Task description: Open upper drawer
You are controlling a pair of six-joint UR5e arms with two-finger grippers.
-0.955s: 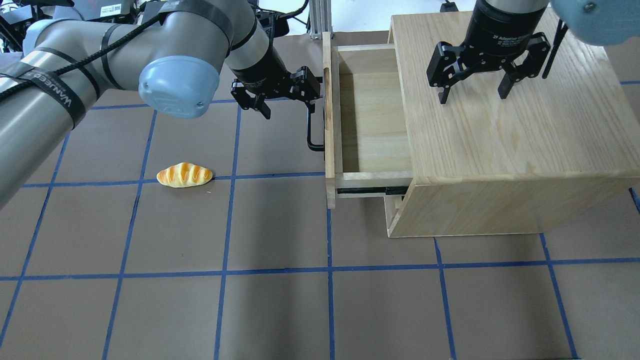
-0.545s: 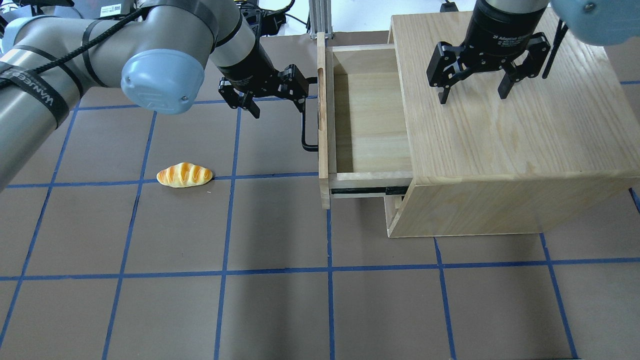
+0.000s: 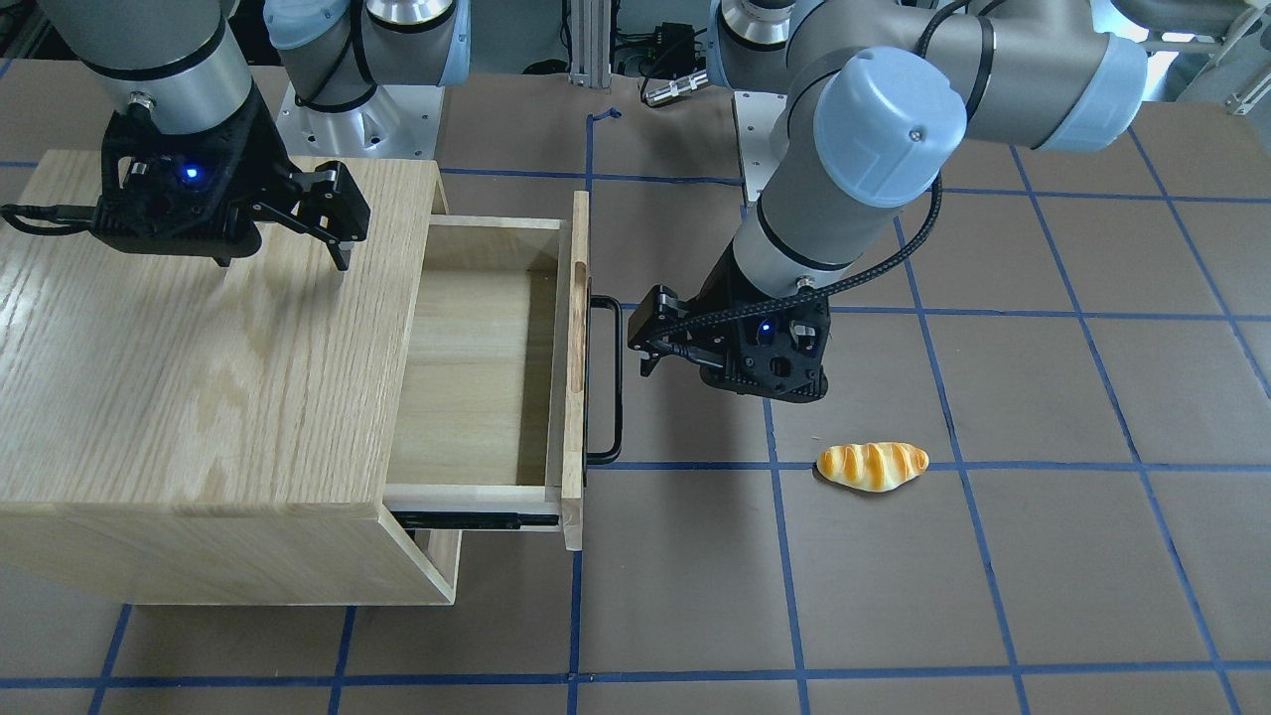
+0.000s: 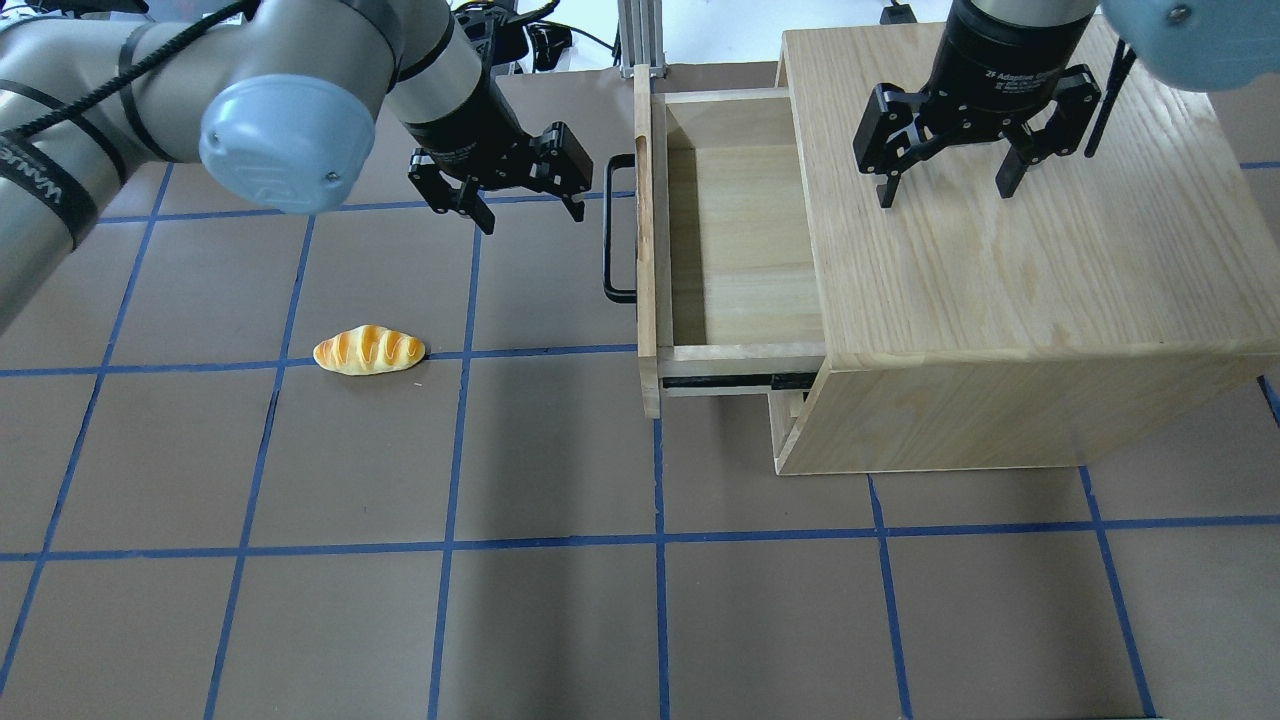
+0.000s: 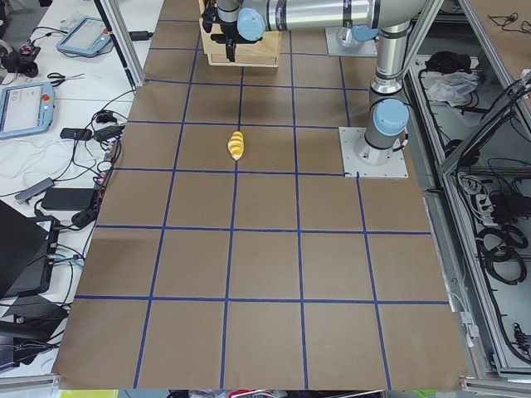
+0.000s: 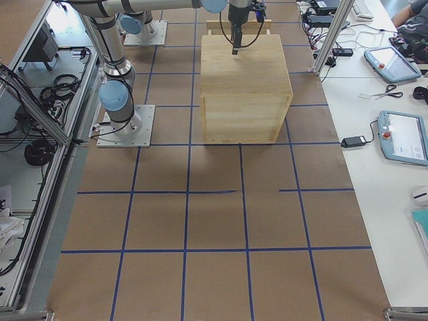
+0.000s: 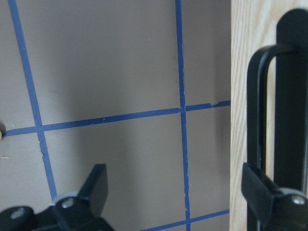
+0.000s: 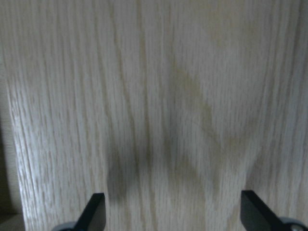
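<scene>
Protruding from the oak-grain cabinet (image 4: 1040, 260), the smooth light-wood upper drawer (image 4: 740, 230) presents its black bar handle (image 4: 612, 228), left pincer (image 4: 532, 218) spread apart nearby, right pincer (image 4: 946, 194), lettered "2F Adaptive", spread apart over the cabinet top.

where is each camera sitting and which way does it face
Front-facing: across the table, facing the robot; both arms, left gripper beside the open upper drawer.
Overhead: behind the robot, looking forward and down; both arms, right gripper over cabinet.
Exterior left: table's left end, looking along it; bread roll, both arms.
Exterior right: table's right end; cabinet, right arm over it.
Left wrist: past its fingers at the black handle.
Right wrist: past its fingers at the cabinet top.
Front-facing and overhead share drawer, roll, both grippers.
</scene>
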